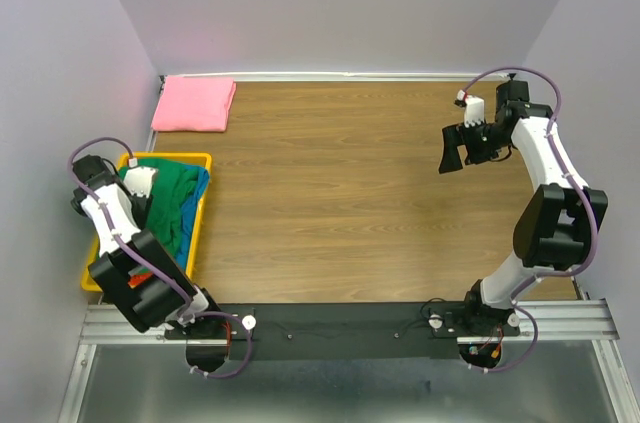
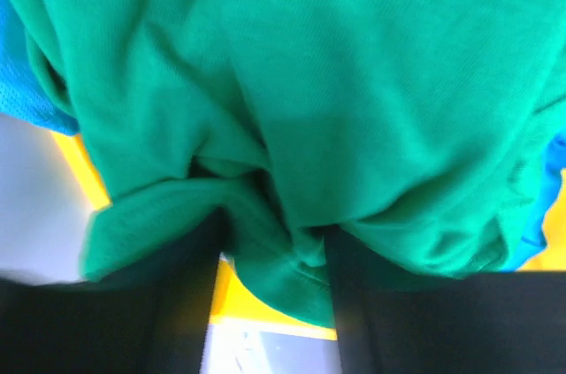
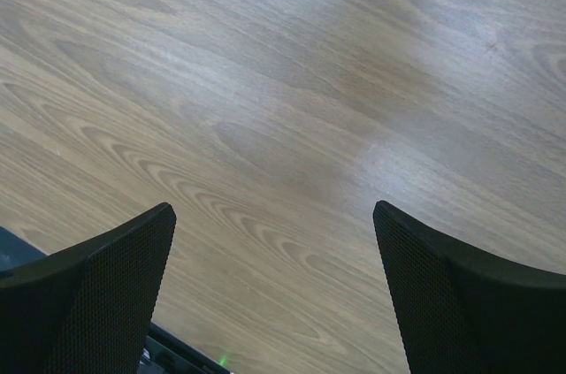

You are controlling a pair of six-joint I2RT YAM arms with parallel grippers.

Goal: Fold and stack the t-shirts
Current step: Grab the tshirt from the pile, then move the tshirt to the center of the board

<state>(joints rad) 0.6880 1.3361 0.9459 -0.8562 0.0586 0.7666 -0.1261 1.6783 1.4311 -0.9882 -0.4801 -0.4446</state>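
A bright green t-shirt point(image 1: 172, 195) lies crumpled in a yellow bin point(image 1: 203, 159) at the left, over a teal-blue t-shirt point(image 1: 201, 186). A scrap of orange-red cloth point(image 1: 134, 282) peeks out by the bin's near end. A pink t-shirt point(image 1: 194, 103) lies folded at the table's back left corner. My left gripper point(image 1: 141, 181) is down in the bin. In the left wrist view it point(image 2: 272, 232) is closed on a bunched fold of the green t-shirt point(image 2: 292, 82), with blue cloth point(image 2: 26, 95) at the edges. My right gripper point(image 1: 463, 148) hangs open and empty over the table's right side.
The yellow bin's rim point(image 2: 232, 296) shows between my left fingers. The wooden table point(image 1: 350, 193) runs from the bin to the right arm; the right wrist view shows only bare wood point(image 3: 283, 109). Grey walls enclose the table on three sides.
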